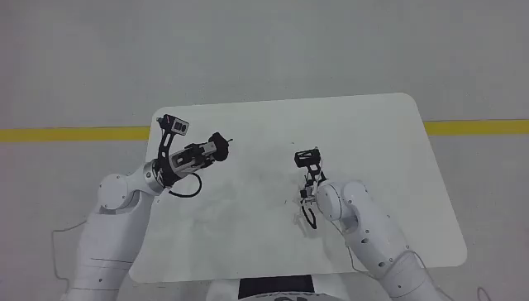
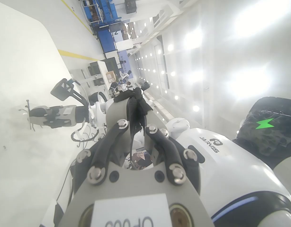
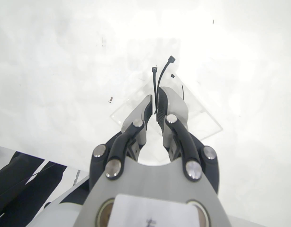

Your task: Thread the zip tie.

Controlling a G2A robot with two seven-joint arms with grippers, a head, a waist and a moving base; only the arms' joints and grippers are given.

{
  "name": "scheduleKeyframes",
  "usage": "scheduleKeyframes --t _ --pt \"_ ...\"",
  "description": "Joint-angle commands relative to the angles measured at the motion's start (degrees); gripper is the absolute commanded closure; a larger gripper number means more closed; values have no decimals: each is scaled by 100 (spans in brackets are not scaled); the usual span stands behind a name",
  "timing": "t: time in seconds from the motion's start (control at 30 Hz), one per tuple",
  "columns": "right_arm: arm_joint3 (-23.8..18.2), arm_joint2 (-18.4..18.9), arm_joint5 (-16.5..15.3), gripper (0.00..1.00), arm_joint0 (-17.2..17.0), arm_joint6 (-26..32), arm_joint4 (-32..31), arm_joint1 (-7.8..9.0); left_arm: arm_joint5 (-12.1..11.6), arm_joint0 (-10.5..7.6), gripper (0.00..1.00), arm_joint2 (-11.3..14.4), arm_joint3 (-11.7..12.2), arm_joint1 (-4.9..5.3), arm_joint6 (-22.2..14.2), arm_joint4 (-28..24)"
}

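Right wrist view: right gripper (image 3: pixel 156 95) is pinched narrow on a thin black zip tie (image 3: pixel 155 81). A 2nd tie (image 3: pixel 164 70) sits in the same pinch and bows off to one side. Both blocky heads stick out past the tips. Prob deliberate, since the heads need to be exposed for a tail to go in. Double pick looks unintended imo.

Gripper points down at a clear sheet (image 3: pixel 202 119) lying flat on the table (image 1: pixel 372 136). Can't tell if the heads touch the sheet or hang just above it. A few black specks on the table nearby, too small to ID.

Left gripper (image 1: pixel 218 145) is off the table, aimed across toward the right arm, well apart from it. Jaws look nearly together w/ a dark wad at the tip. Can't tell what that is, or whether it's holding a tie. Left wrist view has the right gripper farther off, w/ a tie as a thin line crossing its tip, so the line of sight btwn the arms is there.

Status guess: early, pick done, nothing threaded yet.

Next, as I read it: bring the arms together and line a tail up w/ a head slot. Tight tolerance.

Risks: the extra tie fouling the slot, and the strap flexing or slipping in the pinch.
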Motion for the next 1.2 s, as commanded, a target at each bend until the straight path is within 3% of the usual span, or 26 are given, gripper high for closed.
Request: scheduleKeyframes --t 0.0,0.37,0.6,1.0,1.1,1.17 --pt "-7 2 6 96 2 9 -14 -1 0 0 100 0 0 0 0 0" --pt "-333 77 6 100 -114 118 -148 17 0 0 100 0 0 0 0 0" --pt "-800 242 -62 100 -303 248 -78 49 0 0 100 0 0 0 0 0" --pt "-2142 1085 -428 100 -986 263 980 164 0 0 100 0 0 0 0 0" --pt "-2313 1252 -622 100 -1091 156 1470 179 0 0 100 0 0 0 0 0" --pt "-2313 1252 -622 100 -1091 156 1470 179 0 0 100 0 0 0 0 0"
